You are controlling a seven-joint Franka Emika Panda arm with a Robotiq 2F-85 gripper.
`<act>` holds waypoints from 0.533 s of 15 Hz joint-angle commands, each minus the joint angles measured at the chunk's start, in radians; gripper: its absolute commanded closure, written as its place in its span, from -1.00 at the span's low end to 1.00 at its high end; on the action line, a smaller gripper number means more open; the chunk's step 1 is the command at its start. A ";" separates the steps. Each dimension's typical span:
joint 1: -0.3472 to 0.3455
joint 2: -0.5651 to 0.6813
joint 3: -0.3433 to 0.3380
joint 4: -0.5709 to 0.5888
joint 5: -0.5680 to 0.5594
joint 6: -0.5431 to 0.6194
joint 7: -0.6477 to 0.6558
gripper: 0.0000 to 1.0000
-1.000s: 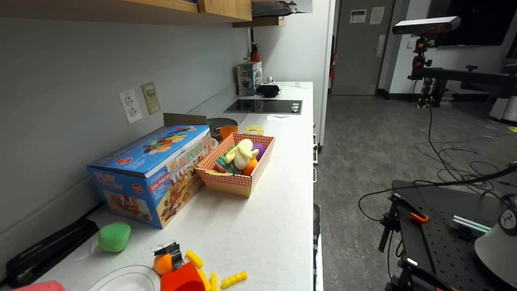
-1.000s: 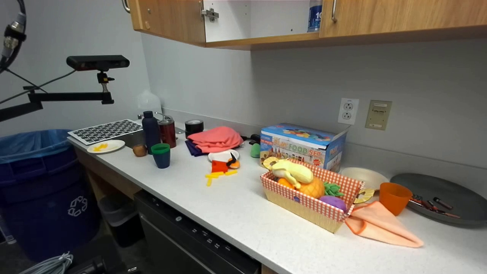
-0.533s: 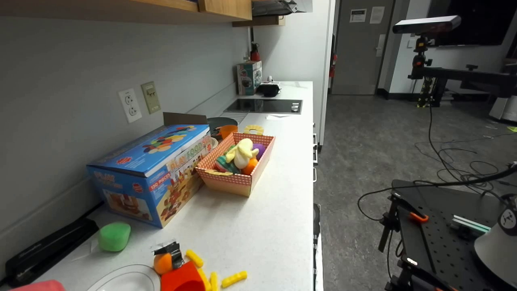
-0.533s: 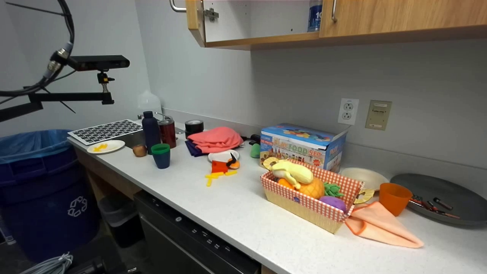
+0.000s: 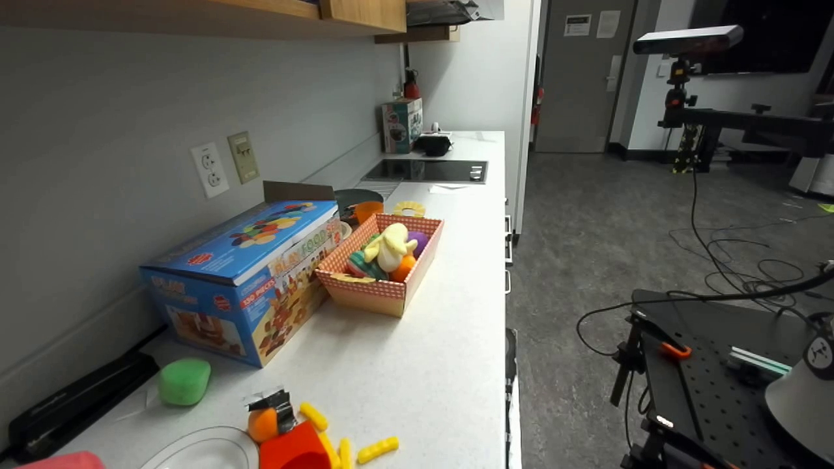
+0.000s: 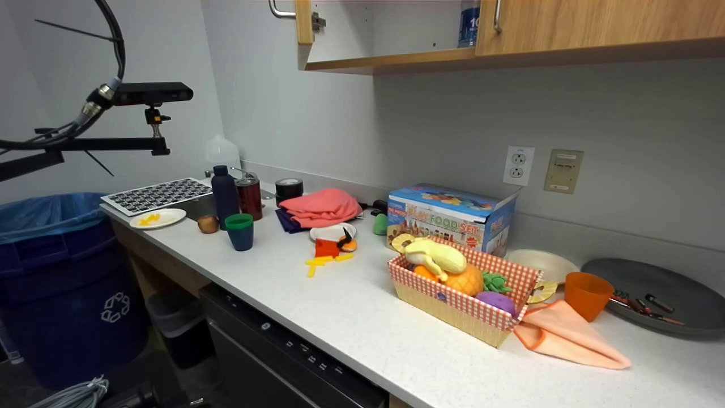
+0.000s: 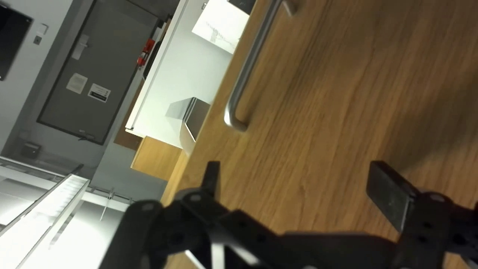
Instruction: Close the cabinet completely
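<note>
The wall cabinet (image 6: 391,63) is partly open in an exterior view, with its white inside and a blue-labelled bottle (image 6: 469,24) showing. Its wooden door (image 6: 305,22) stands nearly edge-on to that camera, with a metal handle (image 6: 281,11) on its outer face. In the wrist view the door's wood face (image 7: 317,93) fills most of the picture, and the handle (image 7: 254,67) is up ahead of the fingers. My gripper (image 7: 295,166) is open and empty, with its fingers in front of the door face. Whether it touches the door cannot be told. The gripper is out of both exterior views.
A neighbouring cabinet door (image 6: 595,25) is shut. Below is a counter (image 6: 351,306) with a checked basket (image 6: 453,317) and a play food box (image 6: 436,221). Arm cables (image 6: 96,105) hang near a camera on a stand (image 6: 147,93).
The cabinet door has swung from wide open toward the cabinet, now nearly edge-on in an exterior view. The arm's cables have moved to the right there. Counter items have not moved.
</note>
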 commanded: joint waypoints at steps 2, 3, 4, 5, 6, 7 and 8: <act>0.050 0.015 -0.034 0.015 -0.006 -0.014 0.000 -1.00; 0.050 0.015 -0.035 0.017 -0.005 -0.014 -0.001 -1.00; 0.050 0.014 -0.036 0.016 -0.004 -0.012 -0.001 -1.00; 0.050 0.015 -0.037 0.017 -0.004 -0.012 -0.002 -1.00; 0.052 0.015 -0.049 0.029 0.010 0.009 -0.009 -1.00; 0.048 0.021 -0.076 0.038 0.017 0.044 -0.007 -1.00; 0.045 0.024 -0.105 0.038 0.020 0.075 -0.005 -1.00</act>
